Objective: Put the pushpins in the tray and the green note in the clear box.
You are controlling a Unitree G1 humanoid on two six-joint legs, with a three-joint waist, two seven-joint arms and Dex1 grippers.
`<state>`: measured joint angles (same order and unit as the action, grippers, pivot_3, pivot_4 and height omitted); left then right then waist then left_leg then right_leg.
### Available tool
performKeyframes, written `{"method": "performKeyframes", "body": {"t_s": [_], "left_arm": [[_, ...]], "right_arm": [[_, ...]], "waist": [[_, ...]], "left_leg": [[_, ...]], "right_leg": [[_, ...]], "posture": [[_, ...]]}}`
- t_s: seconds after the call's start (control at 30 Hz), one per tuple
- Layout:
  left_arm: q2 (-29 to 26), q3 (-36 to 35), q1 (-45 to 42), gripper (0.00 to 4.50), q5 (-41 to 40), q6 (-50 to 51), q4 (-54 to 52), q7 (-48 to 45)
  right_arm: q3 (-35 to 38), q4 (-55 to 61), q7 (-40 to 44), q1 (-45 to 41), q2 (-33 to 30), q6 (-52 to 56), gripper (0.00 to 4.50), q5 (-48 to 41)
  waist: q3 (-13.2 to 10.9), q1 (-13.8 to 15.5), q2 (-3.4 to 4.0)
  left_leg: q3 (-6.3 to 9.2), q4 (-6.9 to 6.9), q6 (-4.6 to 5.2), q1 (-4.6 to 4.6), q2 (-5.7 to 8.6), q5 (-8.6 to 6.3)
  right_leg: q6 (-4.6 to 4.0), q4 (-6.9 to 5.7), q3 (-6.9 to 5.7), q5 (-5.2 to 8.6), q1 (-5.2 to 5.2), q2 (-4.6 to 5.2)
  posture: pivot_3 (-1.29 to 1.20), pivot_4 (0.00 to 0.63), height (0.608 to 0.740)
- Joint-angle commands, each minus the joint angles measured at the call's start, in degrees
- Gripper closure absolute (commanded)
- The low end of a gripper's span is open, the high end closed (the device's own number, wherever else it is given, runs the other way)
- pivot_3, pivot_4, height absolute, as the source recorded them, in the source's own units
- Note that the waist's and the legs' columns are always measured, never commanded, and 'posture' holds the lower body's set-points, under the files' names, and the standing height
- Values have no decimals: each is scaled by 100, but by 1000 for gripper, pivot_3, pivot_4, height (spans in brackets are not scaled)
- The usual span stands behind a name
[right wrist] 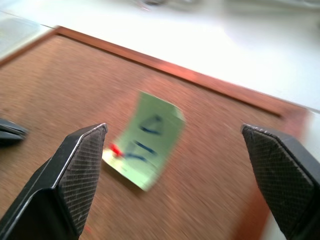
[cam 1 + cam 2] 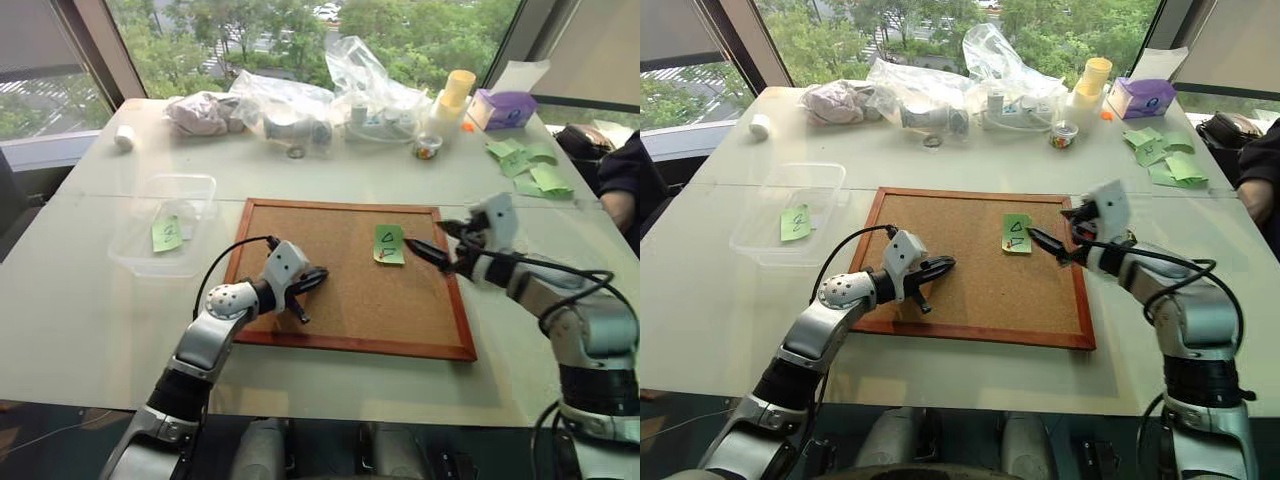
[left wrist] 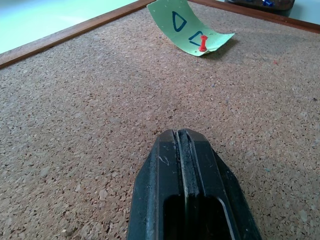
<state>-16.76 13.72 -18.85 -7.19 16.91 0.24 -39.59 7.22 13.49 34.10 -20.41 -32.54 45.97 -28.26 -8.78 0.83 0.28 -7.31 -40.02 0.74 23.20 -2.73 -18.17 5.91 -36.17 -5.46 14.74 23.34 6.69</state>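
Left gripper (image 2: 312,281): fingers pressed flat together, nothing between them, low over the cork board (image 2: 340,320) at centre-left of the head view. Right gripper (image 1: 175,165): jaws spread wide, empty, hovering over the board's right part at centre-right of frame, tips pointing toward the green note (image 2: 389,244).

Green note lies on the cork just right of frame centre, near the board's far edge, between the two grippers and much nearer the right one. It bears a dark triangle (a second dark mark sits below it). One edge curls up off the cork. A pushpin (image 3: 202,44), red head, stands in the note's near edge.

Clear box (image 2: 185,186) sits at left of frame on the table (image 2: 80,320), beside the board's left edge. Another green note (image 2: 167,233) lies inside it.
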Motion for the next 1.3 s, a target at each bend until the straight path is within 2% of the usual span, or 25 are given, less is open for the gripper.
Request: {"method": "performKeyframes", "body": {"t_s": [0.03, 0.13, 0.3, 0.33, 0.4, 0.43, 0.63, 0.67, 0.9, 1.3], "left_arm": [[-46, 43, 33, 4500, 63, 81, 145, -18], [-61, 19, 23, 4500, 63, 91, 115, -2], [-95, -17, 71, 4500, 61, 124, 13, 31], [-102, -22, 84, 4500, 61, 132, -4, 39], [-114, -29, 102, 4500, 55, 146, -30, 49], [-120, -31, 111, 4500, 52, 151, -43, 54], [-118, -12, 181, 4500, 51, 181, -126, 79], [-115, -10, 183, 4500, 53, 183, -128, 82], [-74, 0, 144, 4500, 65, 170, -79, 114], [-64, 20, 142, 4500, 62, 168, -65, 98]], "right_arm": [[-349, -43, -17, -156, 134, -160, 65, 172], [-765, -298, 3, -265, 320, -380, 65, 404], [-1021, -661, 139, -304, 442, -754, 65, 655], [-1024, -758, 131, -322, 486, -802, 446, 679], [-1038, -885, 138, -348, 538, -884, 806, 729], [-1040, -928, 152, -355, 557, -911, 1372, 742], [-998, -1113, 151, -333, 589, -1008, 4131, 838], [-994, -1123, 154, -330, 593, -1014, 4458, 850], [-1008, -1065, 101, -252, 594, -969, 4458, 987], [-532, 152, 83, -455, 342, -168, 4458, 432]], "waist": [[0, -1, 0], [0, -20, 0], [0, -22, 0], [0, -24, 0], [0, -32, 0], [0, -33, 0], [0, -60, 0], [0, -61, 0], [0, -58, 0], [0, -50, 0]], "left_leg": [[0, 0, 4, 3, 2, -2], [-9, -3, 9, 3, 4, -5], [-10, -3, 5, 1, 4, -3], [-10, -3, 5, 1, 4, -3], [-10, -3, 5, 1, 5, -3], [-11, -3, 4, 1, 5, -2], [-13, -2, 3, 1, 3, -2], [-13, -2, 3, 0, 3, -2], [-13, -1, 2, 0, 2, -1], [-12, -1, 2, 5, 1, -1]], "right_leg": [[0, 1, 0, 0, 0, 4], [0, 3, 0, 0, 1, 7], [0, -1, 0, 0, 3, 4], [0, 0, 0, 0, 3, 4], [0, 0, 0, 0, 2, 3], [1, -1, 0, 0, 3, 2], [1, -1, 0, 0, 4, 0], [1, -1, 0, 0, 5, 0], [1, 0, 0, 0, 5, -1], [1, -1, 0, 0, 10, 0]], "posture": [[0, 150, 740], [0, 150, 740], [0, 150, 740], [0, 150, 740], [0, 150, 740], [0, 150, 740], [0, 150, 740], [0, 150, 740], [0, 150, 740], [0, 150, 740]]}}
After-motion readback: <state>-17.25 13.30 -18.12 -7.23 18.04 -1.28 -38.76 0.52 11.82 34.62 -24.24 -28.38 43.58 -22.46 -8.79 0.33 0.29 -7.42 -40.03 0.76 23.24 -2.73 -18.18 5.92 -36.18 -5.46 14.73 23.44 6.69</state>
